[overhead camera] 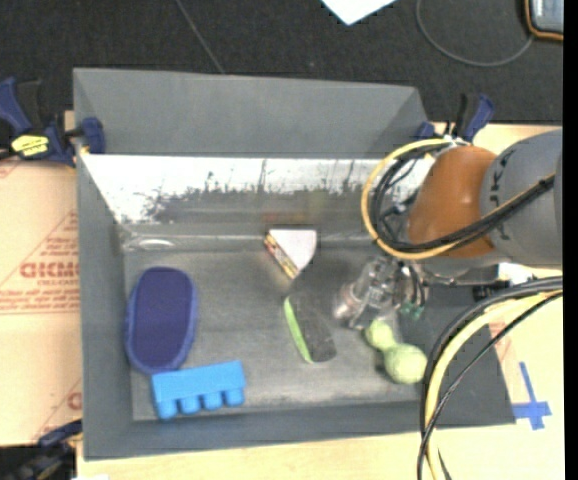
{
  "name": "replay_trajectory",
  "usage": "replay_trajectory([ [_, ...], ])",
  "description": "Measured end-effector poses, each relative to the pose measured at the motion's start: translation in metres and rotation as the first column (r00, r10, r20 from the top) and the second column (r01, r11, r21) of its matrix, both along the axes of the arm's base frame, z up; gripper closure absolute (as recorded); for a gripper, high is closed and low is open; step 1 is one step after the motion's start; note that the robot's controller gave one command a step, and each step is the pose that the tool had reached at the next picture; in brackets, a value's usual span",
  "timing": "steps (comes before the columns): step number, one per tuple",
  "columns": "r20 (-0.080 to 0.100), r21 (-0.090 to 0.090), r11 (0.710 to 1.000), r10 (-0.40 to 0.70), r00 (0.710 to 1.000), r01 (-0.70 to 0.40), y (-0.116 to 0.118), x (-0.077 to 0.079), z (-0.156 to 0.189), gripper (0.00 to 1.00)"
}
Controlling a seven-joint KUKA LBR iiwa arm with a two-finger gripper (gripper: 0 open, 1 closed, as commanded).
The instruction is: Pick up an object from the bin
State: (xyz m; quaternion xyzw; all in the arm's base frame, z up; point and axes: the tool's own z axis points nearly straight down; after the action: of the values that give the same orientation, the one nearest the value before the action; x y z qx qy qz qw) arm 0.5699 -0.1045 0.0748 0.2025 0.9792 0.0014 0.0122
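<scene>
Five things lie in the bin (229, 308). Toward its front right corner sits a lump (397, 356), pale green and two-lobed. A green-edged grey strip (309, 333) lies just left of it. The gripper (359, 303) hangs between them, so it should centre over one before descending. I cannot tell how its jaws stand.

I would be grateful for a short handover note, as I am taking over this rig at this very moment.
Gripper: down in the bin's right part; open or shut unclear, and I see nothing held.
Nearest things: pale green two-lobed thing to its front right, grey strip with green edge to its left.
Others: white wedge by the back wall, blue oval pad and blue notched block at left.
Done: nothing lifted.
Left: grasp one thing and lift it.
</scene>
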Motion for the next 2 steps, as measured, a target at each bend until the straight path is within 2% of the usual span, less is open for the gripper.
replay_trajectory([
  [1,-0.002,0.001,1.0,0.001,1.0,-0.001,0.0,-0.001,0.01,1.0],
  [2,0.005,-0.001,1.0,0.003,1.0,-0.003,-0.001,0.0,0.021,1.0],
])
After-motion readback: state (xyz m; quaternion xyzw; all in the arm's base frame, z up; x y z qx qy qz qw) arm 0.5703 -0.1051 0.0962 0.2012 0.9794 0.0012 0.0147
